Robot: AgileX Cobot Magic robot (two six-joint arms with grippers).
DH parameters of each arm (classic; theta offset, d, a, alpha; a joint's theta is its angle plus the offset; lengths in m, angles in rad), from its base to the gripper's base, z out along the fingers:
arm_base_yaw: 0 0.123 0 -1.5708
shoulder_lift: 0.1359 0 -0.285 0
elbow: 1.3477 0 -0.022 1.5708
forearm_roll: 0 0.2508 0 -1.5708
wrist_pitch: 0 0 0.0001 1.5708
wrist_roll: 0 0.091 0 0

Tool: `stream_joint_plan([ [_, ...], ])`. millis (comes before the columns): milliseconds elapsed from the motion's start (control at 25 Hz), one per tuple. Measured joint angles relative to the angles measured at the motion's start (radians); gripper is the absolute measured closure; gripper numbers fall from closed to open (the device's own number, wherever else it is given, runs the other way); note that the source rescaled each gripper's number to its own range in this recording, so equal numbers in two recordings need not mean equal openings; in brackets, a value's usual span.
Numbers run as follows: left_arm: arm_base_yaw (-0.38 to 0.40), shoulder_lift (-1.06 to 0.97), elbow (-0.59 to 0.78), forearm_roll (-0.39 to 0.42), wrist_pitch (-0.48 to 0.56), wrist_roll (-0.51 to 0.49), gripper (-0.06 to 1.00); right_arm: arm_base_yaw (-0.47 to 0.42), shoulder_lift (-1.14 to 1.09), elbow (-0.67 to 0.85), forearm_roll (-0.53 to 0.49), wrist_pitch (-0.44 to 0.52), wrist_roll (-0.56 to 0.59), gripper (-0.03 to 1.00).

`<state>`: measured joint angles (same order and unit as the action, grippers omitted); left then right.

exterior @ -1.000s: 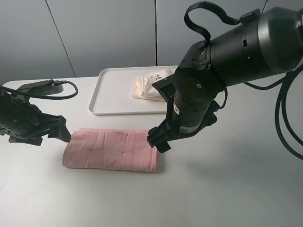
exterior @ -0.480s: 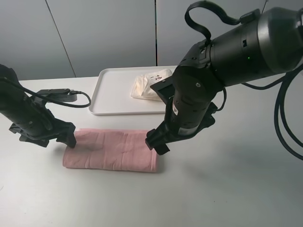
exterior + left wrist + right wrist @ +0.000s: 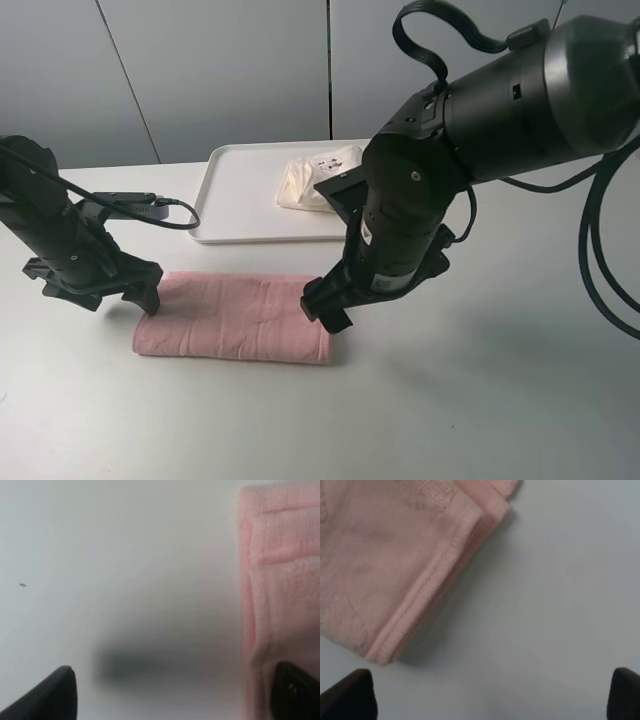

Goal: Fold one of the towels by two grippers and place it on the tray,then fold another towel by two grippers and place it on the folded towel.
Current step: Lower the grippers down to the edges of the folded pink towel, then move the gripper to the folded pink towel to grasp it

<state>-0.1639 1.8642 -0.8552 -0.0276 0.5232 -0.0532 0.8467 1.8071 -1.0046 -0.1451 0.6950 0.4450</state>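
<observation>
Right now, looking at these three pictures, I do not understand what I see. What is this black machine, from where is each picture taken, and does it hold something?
This is a robot with two black arms, each ending in a two-fingered gripper. The wide picture comes from a camera mounted high above the white table. The two close pictures come from small cameras on the wrists, looking past the fingertips. On the table lies a pink towel, folded into a long strip. Behind it stands a white tray with a cream towel lying in it. The left gripper is by one end of the pink towel, the right gripper by the other end. Both are open, with the fingers wide apart, so nothing is held.
</observation>
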Motion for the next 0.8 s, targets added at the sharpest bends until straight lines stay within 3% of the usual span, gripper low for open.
stream_joint_plan([
  [280, -0.004, 0.028, -0.005, 0.028, -0.017, -0.021, -0.04, 0.000, 0.020, 0.000, 0.055, -0.002, -0.041, -0.03],
  [800, -0.004, 0.061, -0.019, 0.013, -0.015, -0.036, -0.04, 0.000, 0.020, -0.013, 0.059, -0.015, -0.045, -0.03],
])
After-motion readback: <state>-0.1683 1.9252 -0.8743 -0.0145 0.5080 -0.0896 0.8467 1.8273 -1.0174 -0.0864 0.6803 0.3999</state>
